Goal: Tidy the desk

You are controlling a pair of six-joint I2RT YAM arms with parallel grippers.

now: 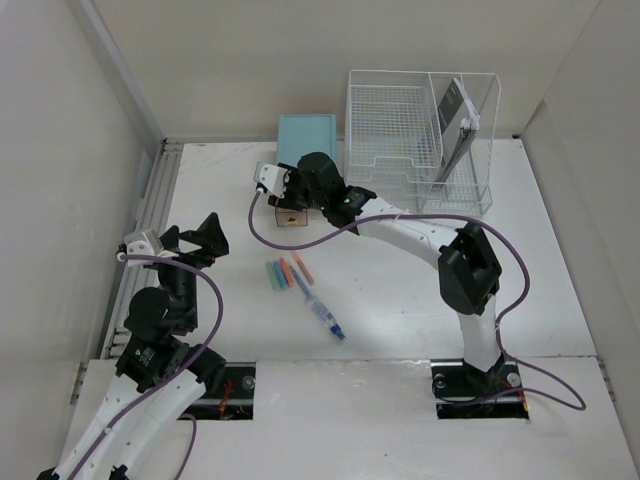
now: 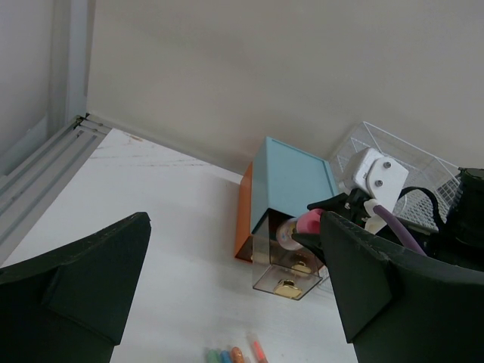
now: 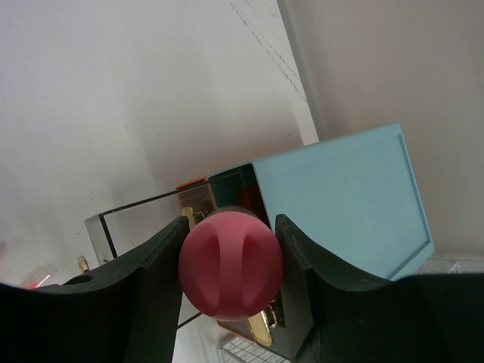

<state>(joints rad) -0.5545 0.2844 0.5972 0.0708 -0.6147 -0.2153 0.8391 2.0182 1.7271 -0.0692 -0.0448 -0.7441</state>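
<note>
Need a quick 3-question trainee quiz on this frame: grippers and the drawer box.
1. True or false: the left gripper is holding something.
2. Pick one: what is between the fingers of the right gripper? A) a pink object B) a stapler C) nothing
3. Fill in: the clear drawer of the teal box is ___ (open or closed).

Key: 1 false, its jaws are wide apart and empty; 2 A; 3 open, it is pulled out below the pink object.
</note>
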